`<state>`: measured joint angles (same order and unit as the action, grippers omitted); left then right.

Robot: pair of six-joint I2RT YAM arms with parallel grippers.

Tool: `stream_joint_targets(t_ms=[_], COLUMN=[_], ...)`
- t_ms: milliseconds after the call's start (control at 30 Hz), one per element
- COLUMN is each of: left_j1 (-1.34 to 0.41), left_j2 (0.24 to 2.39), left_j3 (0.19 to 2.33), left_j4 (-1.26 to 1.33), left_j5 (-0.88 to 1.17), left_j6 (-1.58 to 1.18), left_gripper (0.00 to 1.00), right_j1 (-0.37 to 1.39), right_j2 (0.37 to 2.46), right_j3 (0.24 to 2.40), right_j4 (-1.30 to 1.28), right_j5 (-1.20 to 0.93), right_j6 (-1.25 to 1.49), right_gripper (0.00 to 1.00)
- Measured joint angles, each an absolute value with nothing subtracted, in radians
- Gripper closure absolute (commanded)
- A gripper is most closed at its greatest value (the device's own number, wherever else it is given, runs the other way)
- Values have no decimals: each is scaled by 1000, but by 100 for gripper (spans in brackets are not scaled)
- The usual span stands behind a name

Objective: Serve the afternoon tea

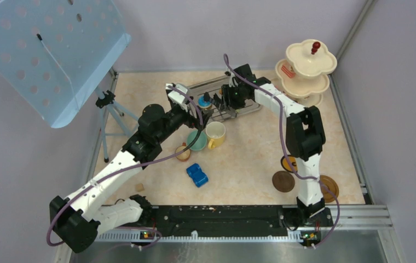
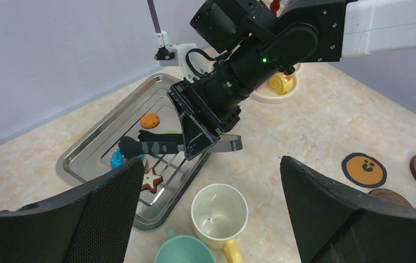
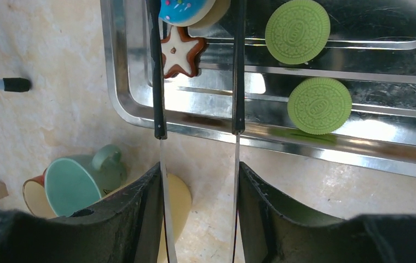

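While R gripper (image 3: 197, 183) clamps tongs (image 3: 237, 82) over tray (image 3: 113, 82), arms straddle blue-iced cake (image 3: 186, 10), star biscuit (image 3: 179, 52) beside it; close slow, lift level, carry to stand (image 1: 299, 57) far-R. L gripper (image 2: 211, 164) apart, empty.

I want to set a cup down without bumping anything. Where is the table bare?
Bare tabletop lies between the blue car and the coasters, and between the yellow mug and the right arm. Crowded: around the tray, where the right end effector holds tongs and cups cluster.
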<state>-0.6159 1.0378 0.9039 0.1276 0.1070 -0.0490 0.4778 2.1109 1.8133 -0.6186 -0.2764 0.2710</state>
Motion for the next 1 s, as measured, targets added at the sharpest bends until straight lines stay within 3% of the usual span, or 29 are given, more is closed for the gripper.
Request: stream_joint_targets(t_ms=[367,700,1000], left_j1=[-616,-616,-616], left_j2=[1038,1038,1038], left_j3=[904,904,904], left_j4=[128,128,128], left_j5=[108,107,111], left_j6=[-49,-49,-49], left_gripper=[1,1,1], right_j1=[478,473,444], right_j2=[2138,2138,2128], right_j3=[1816,1816,1732], right_j4=[-621,-610,-493], right_j5=[-312,-326,-373], right_j6=[294,329,423], right_gripper=[61,85,96])
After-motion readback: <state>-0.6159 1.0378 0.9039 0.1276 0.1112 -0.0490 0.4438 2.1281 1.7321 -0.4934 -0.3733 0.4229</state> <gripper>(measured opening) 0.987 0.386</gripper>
